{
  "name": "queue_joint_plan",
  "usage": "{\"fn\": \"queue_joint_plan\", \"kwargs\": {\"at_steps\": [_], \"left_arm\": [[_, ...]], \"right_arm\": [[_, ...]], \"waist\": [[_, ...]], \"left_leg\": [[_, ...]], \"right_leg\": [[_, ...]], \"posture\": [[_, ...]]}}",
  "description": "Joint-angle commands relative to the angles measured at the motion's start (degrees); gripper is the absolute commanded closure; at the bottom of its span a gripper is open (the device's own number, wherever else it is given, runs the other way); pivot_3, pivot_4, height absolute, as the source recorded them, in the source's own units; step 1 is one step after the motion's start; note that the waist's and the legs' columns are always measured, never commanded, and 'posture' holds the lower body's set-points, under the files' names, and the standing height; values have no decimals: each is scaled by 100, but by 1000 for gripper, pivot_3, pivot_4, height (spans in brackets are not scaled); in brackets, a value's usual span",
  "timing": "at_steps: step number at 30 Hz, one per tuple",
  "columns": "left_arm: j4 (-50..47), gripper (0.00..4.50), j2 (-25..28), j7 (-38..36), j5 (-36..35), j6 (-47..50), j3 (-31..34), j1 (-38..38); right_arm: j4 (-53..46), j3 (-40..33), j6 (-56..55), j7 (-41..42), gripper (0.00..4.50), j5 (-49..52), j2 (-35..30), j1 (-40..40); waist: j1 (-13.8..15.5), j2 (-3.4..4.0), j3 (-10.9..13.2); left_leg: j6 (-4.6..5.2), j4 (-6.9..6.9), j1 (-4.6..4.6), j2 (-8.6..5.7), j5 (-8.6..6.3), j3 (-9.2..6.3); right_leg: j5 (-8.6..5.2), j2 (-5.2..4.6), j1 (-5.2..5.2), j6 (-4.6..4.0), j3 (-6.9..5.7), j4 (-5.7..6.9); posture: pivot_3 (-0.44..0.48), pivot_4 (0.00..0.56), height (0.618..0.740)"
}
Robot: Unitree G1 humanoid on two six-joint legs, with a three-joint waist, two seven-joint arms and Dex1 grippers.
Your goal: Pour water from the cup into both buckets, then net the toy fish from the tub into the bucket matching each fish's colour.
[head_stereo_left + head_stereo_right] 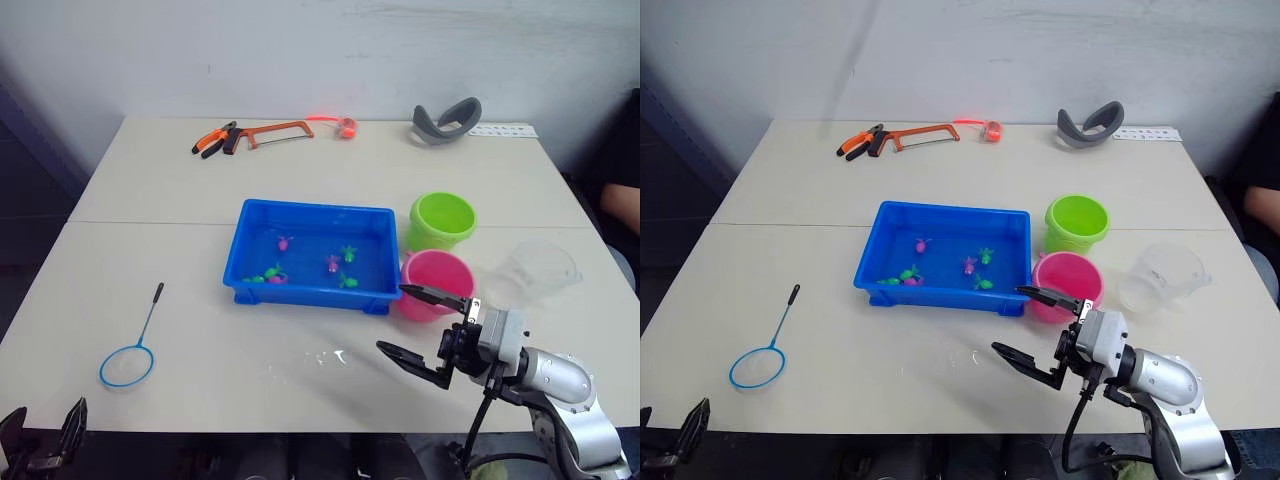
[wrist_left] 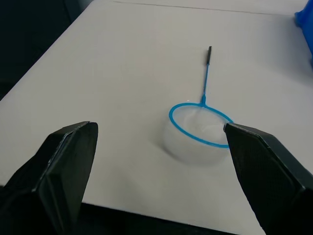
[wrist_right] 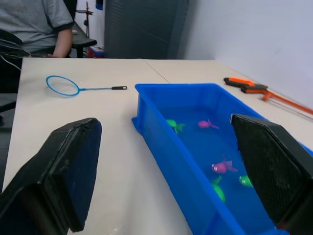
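- The cup (image 1: 540, 272) stands upright on the table (image 1: 200, 200) at the robot's right, near the pink bucket (image 1: 437, 283) and apart from it; it looks empty, though clear plastic makes that hard to judge.
- The green bucket (image 1: 441, 220) sits just behind the pink one, both beside the right end of the tub (image 1: 312, 255).
- The toy fish (image 1: 333, 263) lie in the tub's water, pink and green mixed together.
- The net (image 1: 133, 352) lies flat on the table at the robot's left, well apart from the tub, hoop nearest the robot and handle pointing away.
- The right gripper (image 1: 418, 323) hangs in front of the pink bucket, jaws spread wide and holding nothing.
- The left gripper (image 2: 159, 147) sits low at the near table edge facing the net's hoop, jaws likewise wide apart and empty.
- Judged from this layout, pouring seems finished, so picking up the net is the step in hand (the left arm is plainly the closer one).
- To do it well, go for the black grip (image 2: 209, 54) at the far end of the handle rather than the hoop.
- The thin stick lies flat on the table, so the fingers should straddle it squarely and close low.
- A skewed pinch would likely roll the handle away.
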Motion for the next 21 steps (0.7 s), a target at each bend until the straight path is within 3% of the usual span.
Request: {"fn": "queue_joint_plan", "kwargs": {"at_steps": [1, 6, 9, 12, 16, 21], "left_arm": [[-520, 0, 330, 288, -370, 534, 17, -129], [-900, 0, 1508, 744, -294, 1867, -286, -798], [-807, 0, 2441, 1011, -325, 3210, -576, -1353], [-330, 0, 3050, 1228, -151, 4090, -862, -2025], [263, 0, 3522, 987, -188, 4921, -1441, -2844], [1257, 0, 3772, 771, 242, 5149, -2316, -3903]], "right_arm": [[-371, 92, 243, -10, 16, 245, -78, -169], [-604, 210, 546, -90, 16, 277, -124, -616], [-688, 254, 729, -138, 16, 294, -168, -867], [-746, 239, 827, -170, 16, 308, -198, -900], [-725, 162, 802, -145, 16, 258, -250, -821], [-670, 92, 689, -148, 16, 166, -257, -769]], "waist": [[6, 0, 0], [1, 11, 3], [-31, 19, 2], [-43, 22, 3], [-33, 24, 3], [-21, 22, 2]], "left_leg": [[0, -1, 0, 1, 0, -1], [-14, 0, 0, 2, 8, -14], [-27, 0, 2, 1, 22, -14], [-27, -2, 2, 2, 30, -13], [-30, -7, 1, 1, 28, -12], [-29, -5, 1, -4, 28, -12]], "right_leg": [[0, 0, 0, 0, -2, 0], [-2, 0, 0, -5, -15, 15], [-2, 1, 3, -4, -14, 15], [-3, 4, -2, -6, -15, 19], [-3, 8, -6, -5, -18, 33], [-2, 7, -4, -3, -21, 39]], "posture": [[0, 150, 740], [0, 150, 740], [0, 150, 740], [0, 150, 740], [0, 150, 740], [0, 150, 740]]}}
